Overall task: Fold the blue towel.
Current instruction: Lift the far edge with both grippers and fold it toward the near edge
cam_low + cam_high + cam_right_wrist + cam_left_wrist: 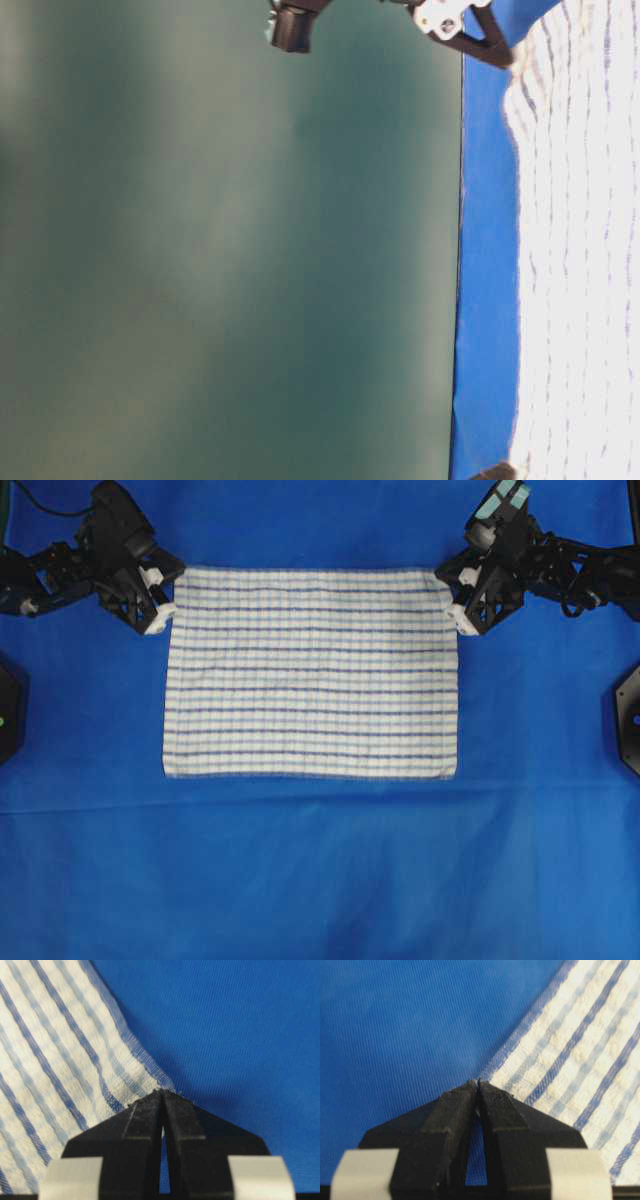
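Blue cloth covers the whole surface (320, 880), and on it the blue towel (312, 672), white with thin dark and pale blue stripes, lies spread out flat as a full rectangle in the upper middle of the overhead view. No fold has been made yet; only the two far corners are slightly raised, so the whole folding appears to lie ahead.

Both arms reach in from the left and right sides, one to each far corner of the towel. The left hand (160, 600) sits at the far left corner. Its wrist view shows the two black fingers (455, 1110) pressed tip to tip right at the towel's corner edge, with the fabric pinched there. The right hand (458, 605) mirrors it at the far right corner, fingers (145, 1112) closed together with the frayed corner threads at their tips, seemingly nipping the very edge. Both hands slant down toward the surface with tips low.
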Motion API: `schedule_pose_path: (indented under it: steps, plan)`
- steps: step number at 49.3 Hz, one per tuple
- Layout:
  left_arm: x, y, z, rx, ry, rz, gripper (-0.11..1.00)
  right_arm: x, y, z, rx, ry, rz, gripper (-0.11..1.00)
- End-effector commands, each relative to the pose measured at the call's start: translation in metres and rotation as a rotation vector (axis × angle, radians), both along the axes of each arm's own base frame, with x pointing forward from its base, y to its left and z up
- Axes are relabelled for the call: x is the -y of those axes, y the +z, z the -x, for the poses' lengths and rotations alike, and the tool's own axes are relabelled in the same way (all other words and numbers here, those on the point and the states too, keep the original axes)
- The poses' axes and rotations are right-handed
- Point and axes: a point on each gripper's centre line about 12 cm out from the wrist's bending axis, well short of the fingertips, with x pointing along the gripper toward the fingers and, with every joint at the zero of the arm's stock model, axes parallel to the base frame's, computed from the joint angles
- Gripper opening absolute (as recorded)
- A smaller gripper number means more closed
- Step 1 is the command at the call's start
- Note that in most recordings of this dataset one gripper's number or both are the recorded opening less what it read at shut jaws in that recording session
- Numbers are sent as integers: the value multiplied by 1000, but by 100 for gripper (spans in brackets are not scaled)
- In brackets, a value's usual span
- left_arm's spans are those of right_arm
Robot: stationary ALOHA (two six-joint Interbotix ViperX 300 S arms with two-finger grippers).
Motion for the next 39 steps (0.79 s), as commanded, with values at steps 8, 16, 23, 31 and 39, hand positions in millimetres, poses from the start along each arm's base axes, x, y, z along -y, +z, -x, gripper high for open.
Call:
schedule_pose_path:
  steps: [8, 16, 23, 31, 39]
  plan:
    - [-1, 25, -3, 69, -9, -54, 2, 1, 21, 1, 45, -6, 27, 0]
    - [2, 28, 0, 76, -9, -59, 2, 0, 24, 2, 44, -7, 25, 0]
    - [6, 27, 2, 74, -16, -54, 2, -2, 25, 2, 42, -5, 20, 0]
    - [22, 29, 2, 82, -57, -42, 2, -15, 26, 4, 38, 11, -2, 0]
    - [46, 30, 2, 84, -130, -33, 2, -42, 25, 9, 47, 50, -37, 0]
